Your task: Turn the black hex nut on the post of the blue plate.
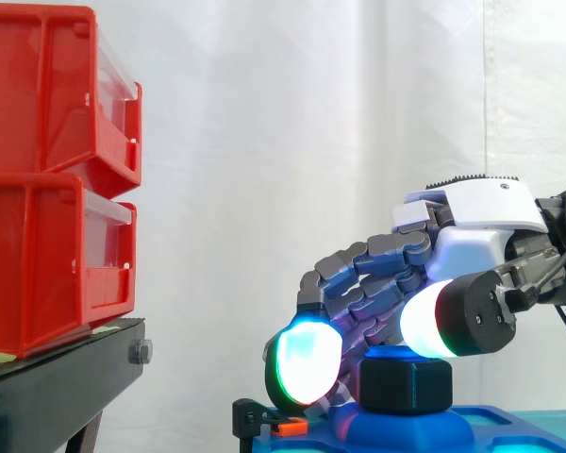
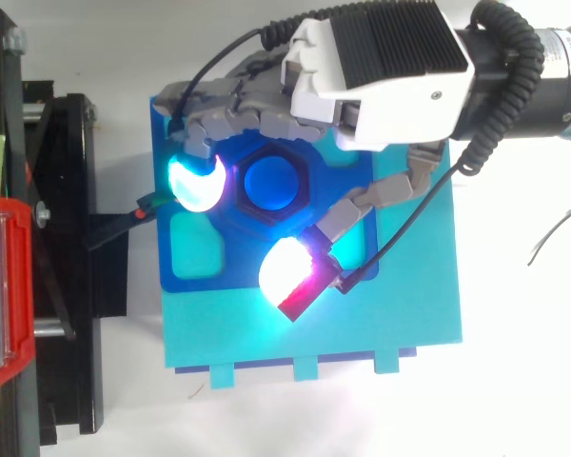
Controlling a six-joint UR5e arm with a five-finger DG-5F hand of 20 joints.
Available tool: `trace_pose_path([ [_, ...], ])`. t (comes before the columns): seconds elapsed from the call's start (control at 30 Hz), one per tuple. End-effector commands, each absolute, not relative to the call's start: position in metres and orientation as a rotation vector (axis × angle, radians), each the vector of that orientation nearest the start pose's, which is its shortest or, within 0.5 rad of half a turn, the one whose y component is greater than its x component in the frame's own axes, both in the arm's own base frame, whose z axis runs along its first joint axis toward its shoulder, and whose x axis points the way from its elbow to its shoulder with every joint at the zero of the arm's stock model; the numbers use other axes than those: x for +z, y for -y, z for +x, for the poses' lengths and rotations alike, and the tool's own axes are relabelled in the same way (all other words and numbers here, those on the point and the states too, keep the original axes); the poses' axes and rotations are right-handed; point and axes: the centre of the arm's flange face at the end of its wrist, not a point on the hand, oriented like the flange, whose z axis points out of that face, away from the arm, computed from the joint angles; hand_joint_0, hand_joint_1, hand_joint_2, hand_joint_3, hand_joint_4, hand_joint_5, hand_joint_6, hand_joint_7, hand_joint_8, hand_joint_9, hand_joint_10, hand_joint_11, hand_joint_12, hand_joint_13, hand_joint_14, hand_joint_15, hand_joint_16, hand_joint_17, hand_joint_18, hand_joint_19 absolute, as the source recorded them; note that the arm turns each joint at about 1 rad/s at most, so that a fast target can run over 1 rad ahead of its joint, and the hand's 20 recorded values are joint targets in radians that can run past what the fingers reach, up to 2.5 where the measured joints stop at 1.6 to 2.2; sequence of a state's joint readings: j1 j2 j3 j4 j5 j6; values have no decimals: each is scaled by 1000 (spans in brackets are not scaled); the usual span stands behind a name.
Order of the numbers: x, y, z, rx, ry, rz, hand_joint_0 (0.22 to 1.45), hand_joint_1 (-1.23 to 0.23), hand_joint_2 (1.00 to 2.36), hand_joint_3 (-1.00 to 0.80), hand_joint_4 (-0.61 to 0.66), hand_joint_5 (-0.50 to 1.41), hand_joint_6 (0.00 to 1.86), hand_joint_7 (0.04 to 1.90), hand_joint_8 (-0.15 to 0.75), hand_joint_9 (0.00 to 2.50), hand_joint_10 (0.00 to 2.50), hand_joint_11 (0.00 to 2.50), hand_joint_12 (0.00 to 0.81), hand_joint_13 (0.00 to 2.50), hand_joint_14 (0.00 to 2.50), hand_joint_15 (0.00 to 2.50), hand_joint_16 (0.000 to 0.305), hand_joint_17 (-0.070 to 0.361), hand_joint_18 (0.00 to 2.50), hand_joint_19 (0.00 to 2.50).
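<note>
One black hex nut (image 1: 406,385) sits on the post (image 2: 269,183), axis upright — hand (image 2: 381,76) arched over it, grip cannot be told.

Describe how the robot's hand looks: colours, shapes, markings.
The hand has a white shell with a black ribbed top and a small dark screw hole. Its fingers are chains of grey-blue blocky segments. They end in thick rounded pads glowing white and cyan, edged green and red.
</note>
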State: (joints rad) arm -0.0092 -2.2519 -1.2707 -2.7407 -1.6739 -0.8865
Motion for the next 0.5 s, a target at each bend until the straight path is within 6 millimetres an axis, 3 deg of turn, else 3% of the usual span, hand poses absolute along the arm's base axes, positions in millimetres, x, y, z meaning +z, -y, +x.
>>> trace_pose_path([
  [0.0, 249, 130, 731, 618, -1515, 469, 385, -664, 1000, -500, 500, -254, 504, 919, 523, 375, 4, 185, 639, 566, 3, 535, 82, 185, 553, 233],
  [0.47, 249, 131, 732, 602, -1509, 475, 386, -647, 1000, -500, 516, -255, 504, 900, 525, 380, 4, 179, 644, 567, 3, 541, 82, 186, 549, 183],
])
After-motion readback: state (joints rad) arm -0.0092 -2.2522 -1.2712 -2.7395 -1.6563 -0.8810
